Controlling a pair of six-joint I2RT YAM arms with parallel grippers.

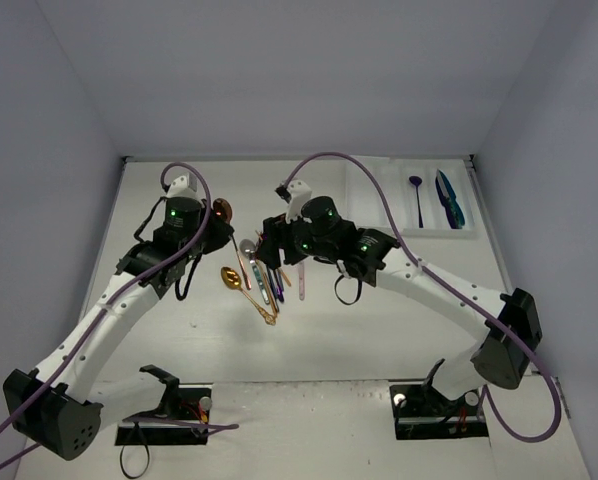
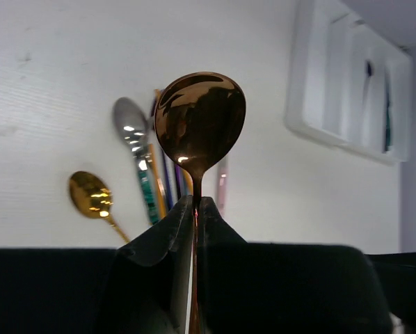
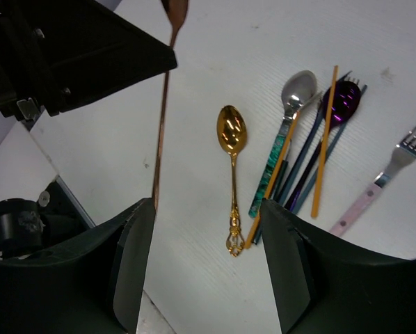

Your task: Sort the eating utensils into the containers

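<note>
My left gripper (image 1: 212, 220) is shut on the handle of a copper spoon (image 2: 200, 115) and holds it off the table, bowl forward; the jaws (image 2: 195, 206) pinch its neck. My right gripper (image 1: 275, 248) is open and empty (image 3: 208, 240), hovering over a pile of utensils: an ornate gold spoon (image 3: 232, 139), a silver spoon with a teal handle (image 3: 297, 90), a purple spork (image 3: 341, 101), an orange stick (image 3: 325, 139), dark blue sticks and a pink-handled fork (image 3: 396, 163). The copper spoon's handle (image 3: 163, 111) ends beside the right gripper's left finger (image 3: 135, 257). The white tray (image 1: 379, 205) lies at the far right.
The tray holds a purple spoon (image 1: 416, 195) and a blue-teal utensil (image 1: 447, 198) in separate compartments. Grey walls close the table on three sides. The two grippers are close together over the pile (image 1: 264, 280). Purple cables loop above both arms.
</note>
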